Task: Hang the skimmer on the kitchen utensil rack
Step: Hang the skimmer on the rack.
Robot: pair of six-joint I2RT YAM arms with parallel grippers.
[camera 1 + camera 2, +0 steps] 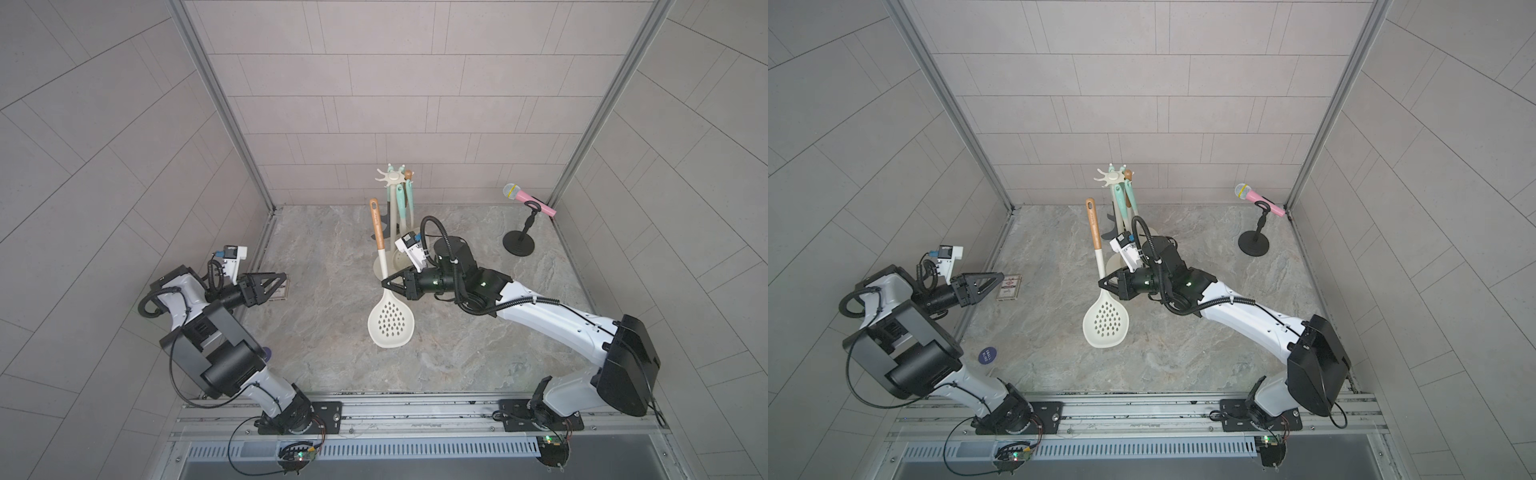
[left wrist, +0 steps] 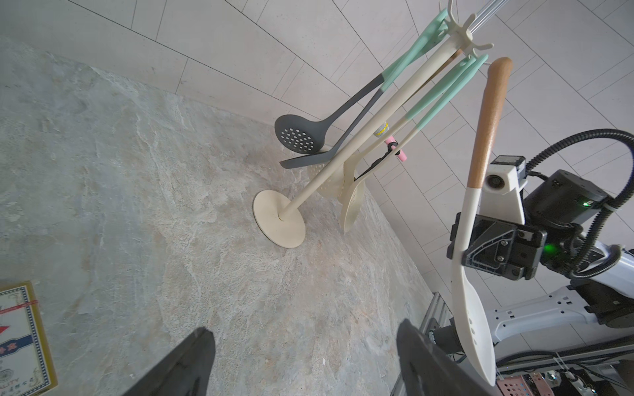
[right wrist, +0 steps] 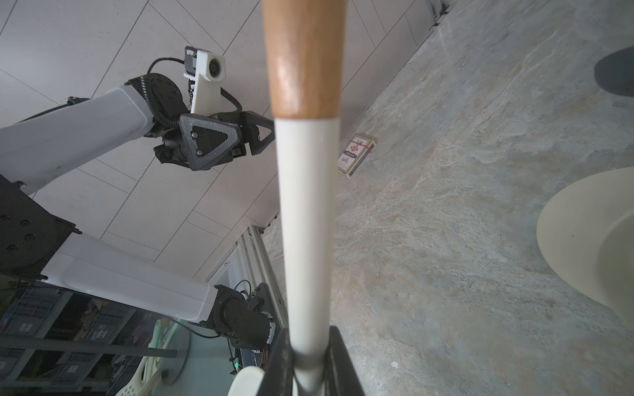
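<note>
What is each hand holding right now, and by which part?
The right hand is shut on the skimmer, gripping the white part of its handle just above the perforated bowl. The left hand is open and holds nothing.

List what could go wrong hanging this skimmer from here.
1. The right hand grips the skimmer low, near its head; the long handle may swivel when its loop meets a hook.
2. The kitchen utensil rack is a slim pole on a round base; a sideways nudge could tip it.
3. Hanging utensils crowd the crown; the handle may snag them.
</note>
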